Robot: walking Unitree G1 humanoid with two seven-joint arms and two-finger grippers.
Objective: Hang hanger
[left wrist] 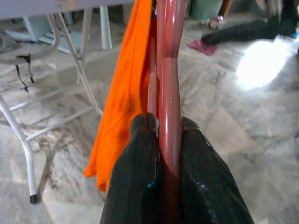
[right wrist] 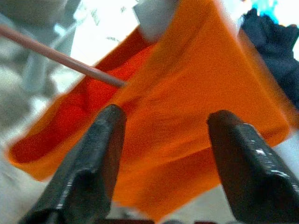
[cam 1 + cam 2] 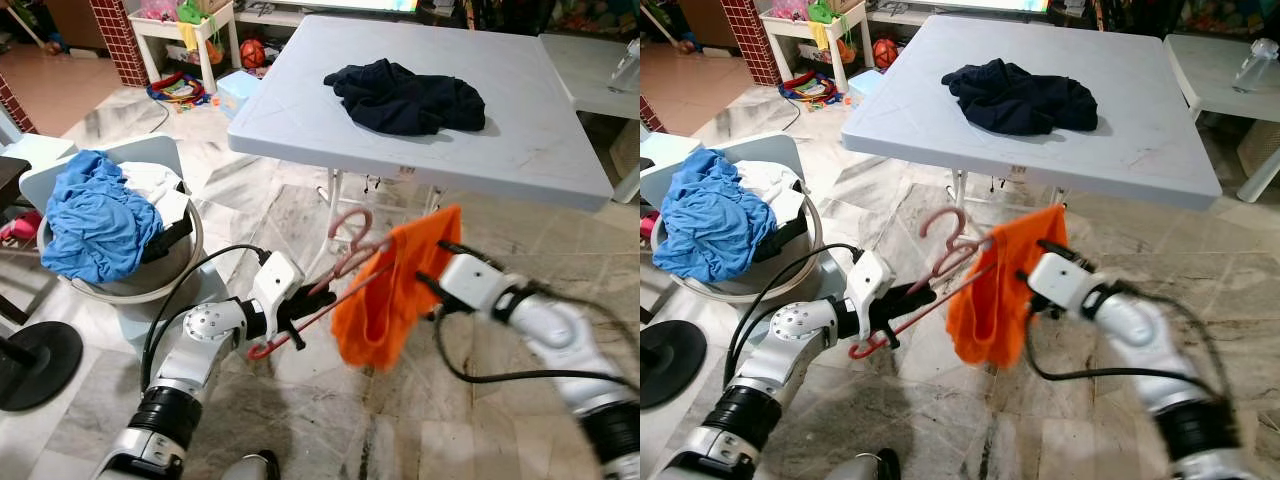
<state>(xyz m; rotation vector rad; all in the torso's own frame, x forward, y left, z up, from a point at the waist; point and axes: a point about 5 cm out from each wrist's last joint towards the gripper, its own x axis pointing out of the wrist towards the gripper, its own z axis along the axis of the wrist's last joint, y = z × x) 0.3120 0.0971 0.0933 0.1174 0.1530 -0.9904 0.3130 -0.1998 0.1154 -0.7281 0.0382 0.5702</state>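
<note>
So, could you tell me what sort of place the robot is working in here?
Probably a lived-in home: a laundry basket heaped with clothes, toys on the marble floor, and a folding table bearing a dark garment.

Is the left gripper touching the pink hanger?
Touching. In the left wrist view, both black fingers of the left gripper press against the pink hanger between them.

Indoor lamp light; floor glare, left wrist view; right wrist view blurred.
</note>
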